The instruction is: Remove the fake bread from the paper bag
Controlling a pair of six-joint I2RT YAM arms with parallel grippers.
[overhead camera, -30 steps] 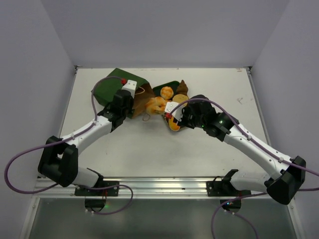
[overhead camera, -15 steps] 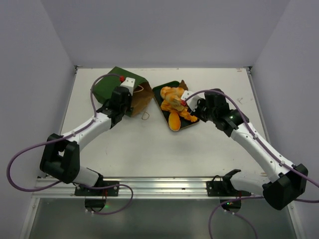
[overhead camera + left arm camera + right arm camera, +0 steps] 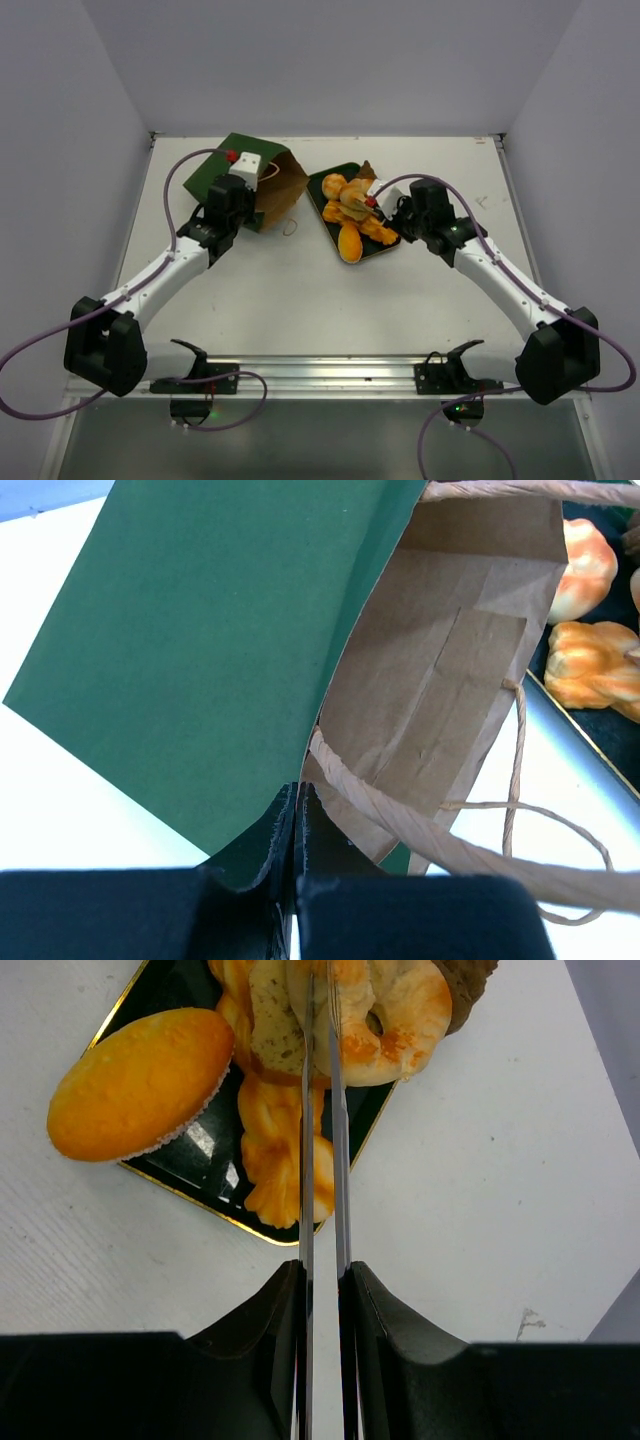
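Right claw (image 3: pixel 321 990): blades all but pressed together, reaching in from the right and apparently pinching a ring-shaped piece on top of the fake bread (image 3: pixel 352 212). The bread is piled on the tray (image 3: pixel 210 1185), which sits on the worktop (image 3: pixel 300 300) just right of the paper bag (image 3: pixel 220 630). Judgement: the pile lies directly under the tips, so release calls only for spreading the blades. Left claw (image 3: pixel 297 815): pressed together on the bag's green wall. The bag lies on its side, mouth facing right toward the tray. Its visible interior shows no bread.
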